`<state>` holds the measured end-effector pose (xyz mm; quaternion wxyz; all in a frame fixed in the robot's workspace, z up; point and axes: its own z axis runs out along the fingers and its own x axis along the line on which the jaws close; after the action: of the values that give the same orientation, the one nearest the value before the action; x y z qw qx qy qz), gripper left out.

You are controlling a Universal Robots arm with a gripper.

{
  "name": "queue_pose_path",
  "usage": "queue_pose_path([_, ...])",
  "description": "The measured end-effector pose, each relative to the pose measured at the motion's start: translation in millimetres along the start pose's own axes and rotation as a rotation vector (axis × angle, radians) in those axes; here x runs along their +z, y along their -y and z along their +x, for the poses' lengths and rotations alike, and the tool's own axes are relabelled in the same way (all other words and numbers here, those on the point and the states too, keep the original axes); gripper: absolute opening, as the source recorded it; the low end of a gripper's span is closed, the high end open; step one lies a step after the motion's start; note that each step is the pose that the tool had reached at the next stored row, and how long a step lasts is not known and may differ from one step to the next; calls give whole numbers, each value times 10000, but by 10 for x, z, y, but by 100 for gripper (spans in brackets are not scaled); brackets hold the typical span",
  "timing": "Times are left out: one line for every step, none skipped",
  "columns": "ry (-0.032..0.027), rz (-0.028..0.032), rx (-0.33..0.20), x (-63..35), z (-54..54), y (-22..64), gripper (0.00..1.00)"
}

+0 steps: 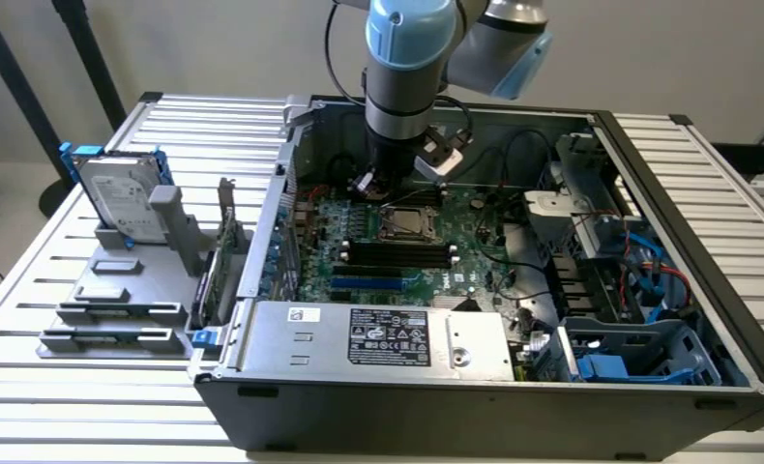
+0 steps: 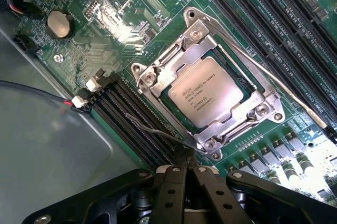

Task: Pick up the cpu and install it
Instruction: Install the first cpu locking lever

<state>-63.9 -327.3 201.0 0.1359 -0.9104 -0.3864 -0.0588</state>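
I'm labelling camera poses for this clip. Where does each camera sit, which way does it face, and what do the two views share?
Exterior view: off the arm, above and in front of the open case, looking down into it; the arm and gripper show over the motherboard.
Wrist view: on the wrist, looking down at the cpu seated in its socket; the gripper, fingers together, shows at the frame's edge.
Shared: the cpu, its socket and the memory slots.

The cpu (image 2: 206, 93), seated in its socket, carries several lines of small print too fine to read. The power supply's white label (image 1: 389, 337) is likewise illegible.
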Motion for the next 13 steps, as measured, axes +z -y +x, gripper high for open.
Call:
queue_pose_path([2,-1,1,0,0,0,11])
queue_pose_path([5,-3,2,0,0,0,11])
queue_pose_path([8,-3,1,0,1,-1,11])
queue_pose_path([14,-5,2,0,2,-2,11])
queue_pose_path([17,-6,3,0,2,-2,11])
queue_pose_path([22,-6,5,0,2,-2,11])
queue_pose_path([27,-5,5,0,2,-2,11])
queue_pose_path([32,-4,6,0,2,-2,11])
queue_pose_path([37,-2,7,0,2,-2,11])
queue_pose_path([40,-1,8,0,2,-2,11])
queue_pose_path([44,-2,9,0,3,-3,11])
queue_pose_path([49,-1,10,0,3,-3,11])
queue_pose_path([55,2,12,0,4,-4,11])
